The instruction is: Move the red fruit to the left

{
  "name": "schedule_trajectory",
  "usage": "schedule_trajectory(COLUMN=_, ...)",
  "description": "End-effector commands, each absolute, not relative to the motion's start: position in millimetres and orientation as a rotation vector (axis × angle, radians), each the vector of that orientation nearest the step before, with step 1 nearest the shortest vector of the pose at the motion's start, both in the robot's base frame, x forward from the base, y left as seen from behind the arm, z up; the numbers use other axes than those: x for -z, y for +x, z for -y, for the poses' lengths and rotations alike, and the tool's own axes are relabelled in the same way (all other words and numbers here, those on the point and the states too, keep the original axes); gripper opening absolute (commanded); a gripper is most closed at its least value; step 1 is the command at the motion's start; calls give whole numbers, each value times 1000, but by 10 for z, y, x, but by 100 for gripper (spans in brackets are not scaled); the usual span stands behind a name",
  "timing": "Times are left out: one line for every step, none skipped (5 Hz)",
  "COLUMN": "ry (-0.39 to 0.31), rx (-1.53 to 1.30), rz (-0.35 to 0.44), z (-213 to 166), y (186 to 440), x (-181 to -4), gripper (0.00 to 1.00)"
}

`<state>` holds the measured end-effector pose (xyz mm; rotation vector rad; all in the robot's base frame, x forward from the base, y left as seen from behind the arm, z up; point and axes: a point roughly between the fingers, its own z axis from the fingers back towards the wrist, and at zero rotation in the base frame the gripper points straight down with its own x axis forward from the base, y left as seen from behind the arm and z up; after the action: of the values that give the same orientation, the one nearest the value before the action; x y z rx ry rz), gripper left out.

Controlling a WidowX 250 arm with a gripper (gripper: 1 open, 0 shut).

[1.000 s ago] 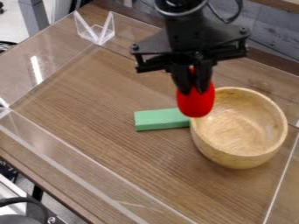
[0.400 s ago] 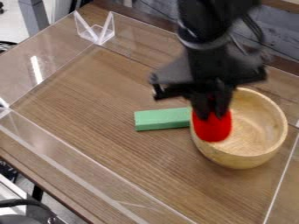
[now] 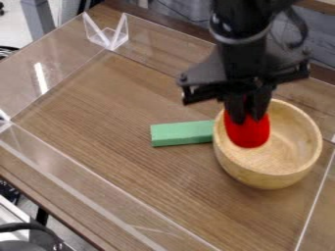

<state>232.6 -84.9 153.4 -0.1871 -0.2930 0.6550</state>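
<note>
The red fruit (image 3: 248,130) is a small bright red piece held between the fingers of my black gripper (image 3: 246,124), which is shut on it. It hangs just above the left half of the wooden bowl (image 3: 291,157), over the bowl's hollow. Its green cap is hidden by the fingers. The gripper points steeply downward from the black arm at the top right.
A flat green rectangular block (image 3: 181,133) lies on the wooden table just left of the bowl. Clear acrylic walls (image 3: 53,78) ring the table, with a clear corner piece (image 3: 108,32) at the back left. The bowl sits near the right wall.
The gripper with the red fruit has moved right, from beside the bowl's left rim to over the bowl's inside. The block and bowl have not moved.
</note>
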Motion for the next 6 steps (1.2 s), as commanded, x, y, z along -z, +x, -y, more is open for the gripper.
schedule_trajectory(ry=-225, rx=-634, rz=317, z=970, y=2386, x=-1777, gripper=0)
schedule_trajectory(ry=-234, rx=-620, rz=308, z=1085, y=2353, x=-1885, gripper=0)
schedule_trajectory(ry=-209, rx=-634, rz=328, z=781, y=2376, x=-1906, gripper=0)
schedule_trajectory(ry=-174, rx=-620, rz=347, z=316, y=2376, x=-1874, gripper=0)
schedule_trajectory(ry=-140, rx=-601, rz=372, z=-163, y=2401, x=-1839, gripper=0)
schedule_trajectory(ry=-90, rx=-585, rz=403, z=-552, y=2442, x=-1689, gripper=0)
